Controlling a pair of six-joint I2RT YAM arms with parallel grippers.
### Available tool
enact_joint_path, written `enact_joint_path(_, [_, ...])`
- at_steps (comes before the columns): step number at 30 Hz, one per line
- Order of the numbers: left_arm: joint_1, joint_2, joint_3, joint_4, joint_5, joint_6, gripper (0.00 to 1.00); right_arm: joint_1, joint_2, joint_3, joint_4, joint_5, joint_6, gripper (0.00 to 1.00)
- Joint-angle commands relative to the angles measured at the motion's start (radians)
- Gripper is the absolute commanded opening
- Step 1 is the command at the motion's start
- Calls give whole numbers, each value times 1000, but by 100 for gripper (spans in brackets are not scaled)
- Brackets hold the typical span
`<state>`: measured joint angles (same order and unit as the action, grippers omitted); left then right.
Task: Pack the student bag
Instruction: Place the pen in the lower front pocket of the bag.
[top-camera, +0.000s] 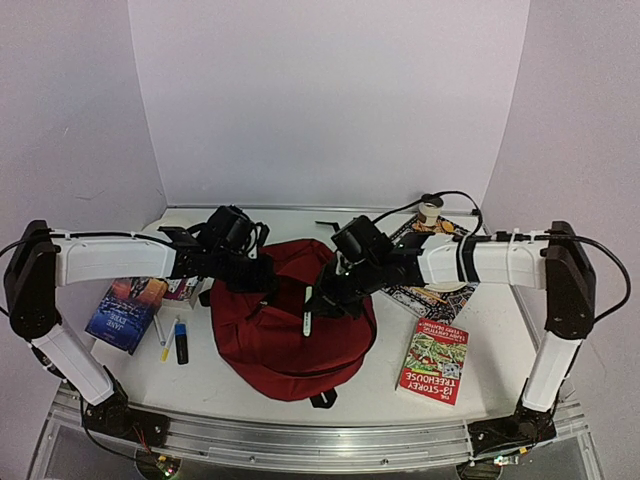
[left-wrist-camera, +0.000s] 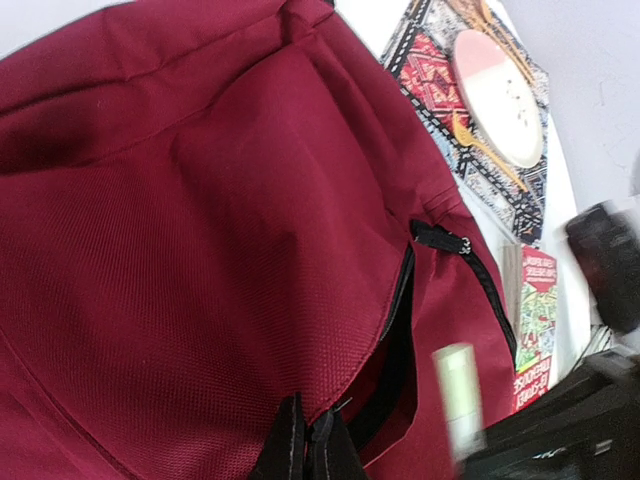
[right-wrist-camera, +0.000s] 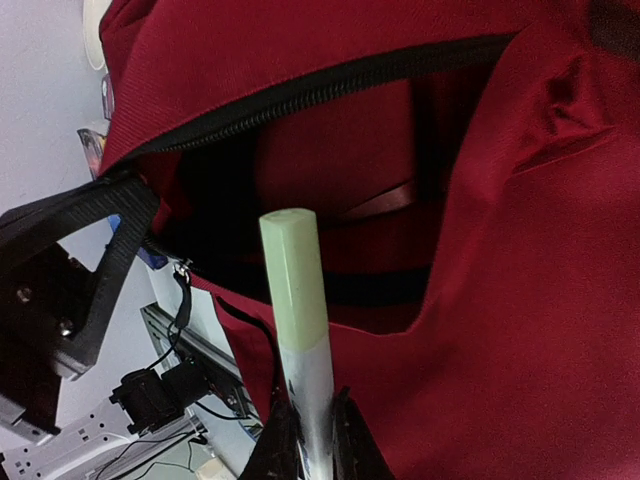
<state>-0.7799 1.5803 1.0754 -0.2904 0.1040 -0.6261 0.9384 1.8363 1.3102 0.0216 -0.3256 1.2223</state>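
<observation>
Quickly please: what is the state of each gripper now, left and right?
The left gripper is closed, pinching fabric of the student bag by its open zipper.
The right gripper is closed on a green-capped marker.

student bag (top-camera: 285, 345): on the table (top-camera: 370, 400), under both grippers
left gripper (left-wrist-camera: 305, 440): on the bag's fabric, beside its zip opening
marker (right-wrist-camera: 295, 300): between the right gripper's (right-wrist-camera: 310, 435) fingers, tip at the opening
treehouse book (top-camera: 437, 360): right of the right gripper
Jane Eyre book (top-camera: 125, 312): left of the left gripper
two pens (top-camera: 181, 342): between that book and the bag
</observation>
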Motion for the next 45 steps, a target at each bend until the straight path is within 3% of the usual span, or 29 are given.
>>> enact_joint_path(1, [1,-6,61,33,25,8,0,11,48,58,72,-74,63,0])
enact_joint_path(28, [1,-90,-41,32,67,44,0,-15,159,55,215,241,514,0])
enact_joint_path(40, [1,-123,-64,28,46,72,0,-16,231,140,262,305,556,0])
enact_joint_path(42, [1,-124,-68,28,58,75,0,-15,244,152,289,286,545,8])
enact_joint_path(45, [1,-129,-74,28,57,76,0,-15,257,150,345,252,531,27])
